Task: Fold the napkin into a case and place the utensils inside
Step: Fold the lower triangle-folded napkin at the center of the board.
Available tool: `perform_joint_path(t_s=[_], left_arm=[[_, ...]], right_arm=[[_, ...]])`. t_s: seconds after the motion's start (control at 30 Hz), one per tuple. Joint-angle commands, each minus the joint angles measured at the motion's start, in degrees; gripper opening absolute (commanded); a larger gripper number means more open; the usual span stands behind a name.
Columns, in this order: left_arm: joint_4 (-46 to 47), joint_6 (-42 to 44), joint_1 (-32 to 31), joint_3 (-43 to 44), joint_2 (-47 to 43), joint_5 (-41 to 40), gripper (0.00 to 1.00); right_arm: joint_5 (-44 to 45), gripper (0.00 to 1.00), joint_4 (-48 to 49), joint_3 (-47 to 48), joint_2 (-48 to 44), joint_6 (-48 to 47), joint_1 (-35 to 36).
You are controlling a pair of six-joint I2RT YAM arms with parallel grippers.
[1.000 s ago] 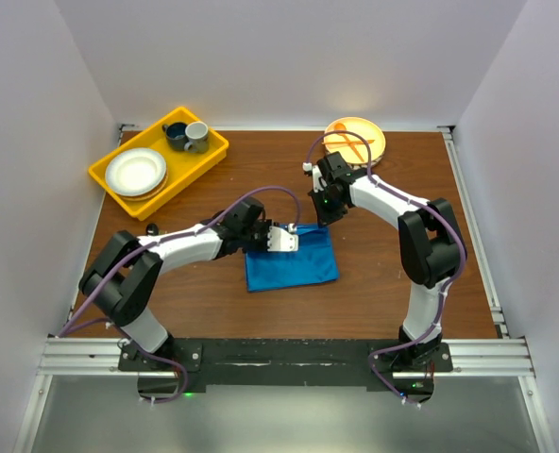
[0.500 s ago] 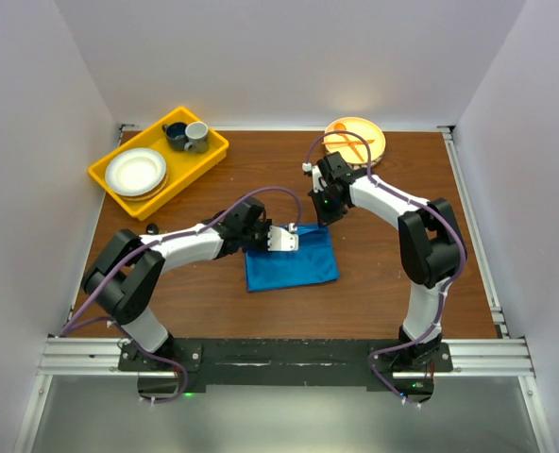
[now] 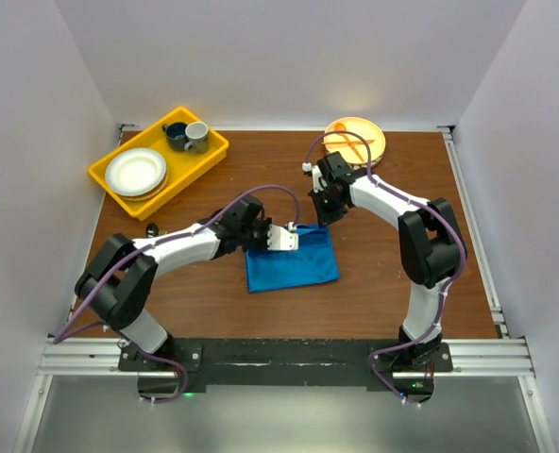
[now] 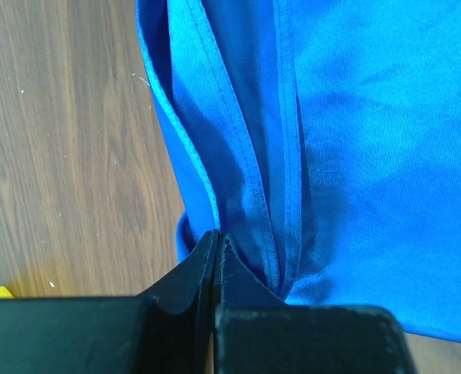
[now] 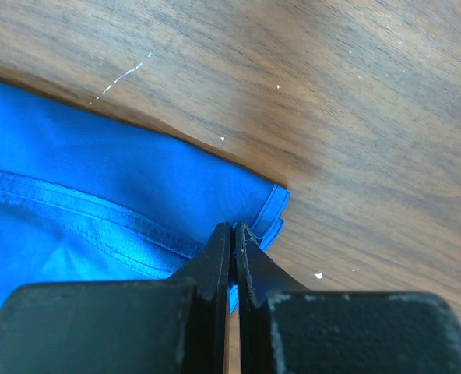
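Both claws are clamped on the blue napkin (image 3: 298,266), which lies folded nearer the arms than the orange plate (image 3: 381,140). The right gripper (image 5: 233,230) pinches the corner closest to that plate, the left gripper (image 4: 216,238) the layered hems farther from it. Move them together, edge taut.

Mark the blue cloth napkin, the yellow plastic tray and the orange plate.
bright blue cloth napkin (image 3: 298,266): top external view, middle of the cloth.
yellow plastic tray (image 3: 180,157): top external view, bare floor beside the cups.
round orange plate (image 3: 357,121): top external view, far rim.
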Motion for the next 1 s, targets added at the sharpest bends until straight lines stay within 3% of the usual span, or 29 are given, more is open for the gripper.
perform_joint_path(t_s=[0.0,0.07,0.27,0.5,0.7,0.73,0.83,0.97], left_arm=[[0.01,-0.6,-0.23,2.56,-0.36,-0.17,0.13],[0.98,-0.34,-0.23,2.13,0.08,-1.05,0.25],[1.95,1.24,-0.67,1.78,1.66,-2.81,0.37],[4.93,2.29,-1.37,0.9,2.54,-4.65,0.38],[6.69,1.77,-1.37,1.16,3.33,-6.59,0.23],[6.52,1.77,-1.37,1.33,3.33,-6.76,0.13],[4.68,2.03,-1.37,1.69,2.81,-4.93,0.0],[1.69,2.82,-1.37,1.86,0.08,-0.88,0.0]], right_arm=[[-0.66,0.0,0.24,2.06,-2.11,-0.64,-0.27],[-0.66,0.0,0.15,2.15,-2.11,-0.55,-0.36],[-0.66,0.0,0.15,2.06,-2.02,-0.55,-0.45],[-1.01,0.0,0.07,1.97,-1.67,-0.37,-0.45],[-0.92,0.0,-0.2,2.32,-1.58,-0.64,-0.45],[-0.92,0.0,-0.2,2.41,-1.41,-0.64,-0.45],[-0.83,0.0,-0.37,2.5,-1.41,-0.63,-0.36],[-0.75,0.03,-0.81,2.85,-1.49,-0.63,-0.36]])
